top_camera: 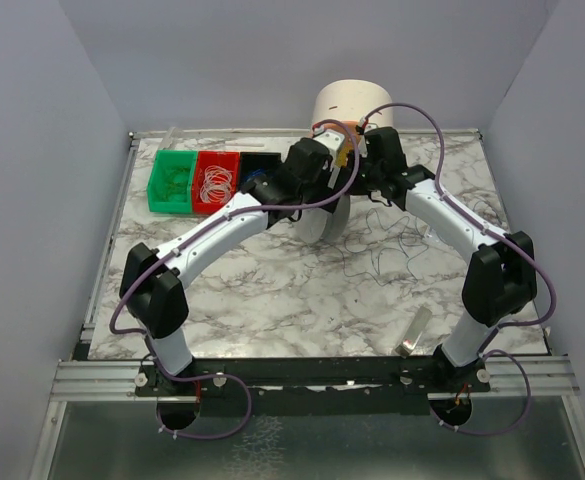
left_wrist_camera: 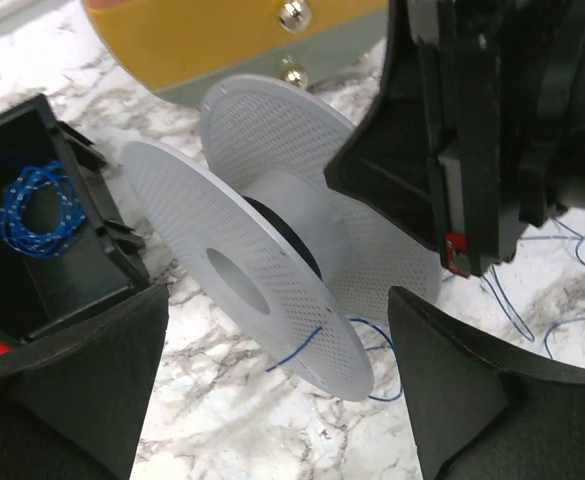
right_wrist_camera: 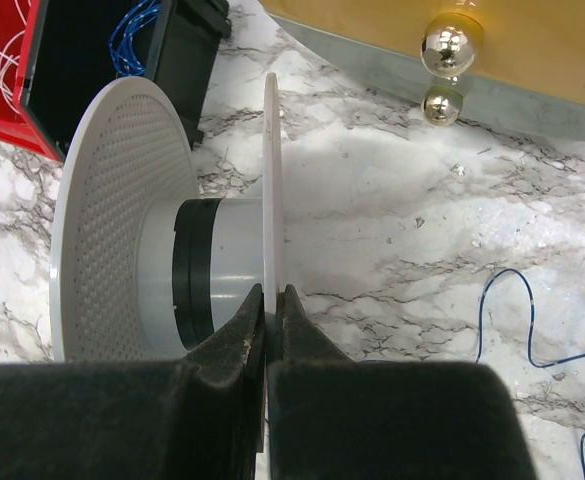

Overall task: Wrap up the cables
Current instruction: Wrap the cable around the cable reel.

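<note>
- Nearest, the cable (top_camera: 384, 252) lies in loose squiggles on the marble surface (top_camera: 272, 300), just right of the spool (right_wrist_camera: 112, 200). The left wrist view shows one strand crossing a flange edge. A smooth black band sits on the core.
- The right tool (right_wrist_camera: 270, 318) is pinched tight on the rim of one white perforated flange, holding the spool on edge.
- The left tool (left_wrist_camera: 277, 300) stands wide, a finger on either side of the spool, gripping nothing.
- The step in hand looks like winding the slack onto the core. It would go best if the left tool took the strand close to the flange, held it lightly taut and laid the turns between the flanges. That way the hair-thin wire should neither slip off nor kink.
- Farther back sit a black bin (left_wrist_camera: 92, 215) holding a blue coil (left_wrist_camera: 37, 205), a red bin (top_camera: 217, 156) and a green bin (top_camera: 172, 155). A white cylinder (top_camera: 352, 100) stands behind them.
- No brand or writing can be read; a red tag (left_wrist_camera: 456, 243) on the arm housing is too small.
</note>
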You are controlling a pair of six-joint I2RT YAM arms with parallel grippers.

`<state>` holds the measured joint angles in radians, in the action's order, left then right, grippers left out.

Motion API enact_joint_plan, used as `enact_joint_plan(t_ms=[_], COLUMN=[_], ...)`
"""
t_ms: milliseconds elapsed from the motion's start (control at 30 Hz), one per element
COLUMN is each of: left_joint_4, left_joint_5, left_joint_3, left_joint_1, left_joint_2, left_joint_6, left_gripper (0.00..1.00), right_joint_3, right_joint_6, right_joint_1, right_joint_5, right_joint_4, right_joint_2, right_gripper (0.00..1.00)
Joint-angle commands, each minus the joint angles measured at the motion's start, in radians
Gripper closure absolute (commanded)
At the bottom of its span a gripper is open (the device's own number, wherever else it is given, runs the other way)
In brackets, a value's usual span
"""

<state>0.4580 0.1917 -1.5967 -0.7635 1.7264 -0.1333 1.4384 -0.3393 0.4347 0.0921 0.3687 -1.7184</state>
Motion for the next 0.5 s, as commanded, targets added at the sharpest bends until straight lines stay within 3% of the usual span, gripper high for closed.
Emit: enact_joint_plan(t_ms=[0, 467], left_joint_4=[-0.004, 0.005], left_joint_5=[0.143, 0.366], left_joint_3=[-0.044, -0.034], left_joint_1=[-0.013, -0.105], left_joint_2=[0.007, 0.065], left_joint_6=[-0.035, 0.008], left_gripper=[0.13, 0.41], right_joint_3=[-0.004, 0.007], right_joint_6=[-0.007, -0.012], right_joint_1=[0.003, 0.002], right_joint_5=[-0.018, -0.051], right_joint_4=[-0.041, -0.036], right_joint_2=[0.014, 0.014], right_gripper=[1.0, 1.0])
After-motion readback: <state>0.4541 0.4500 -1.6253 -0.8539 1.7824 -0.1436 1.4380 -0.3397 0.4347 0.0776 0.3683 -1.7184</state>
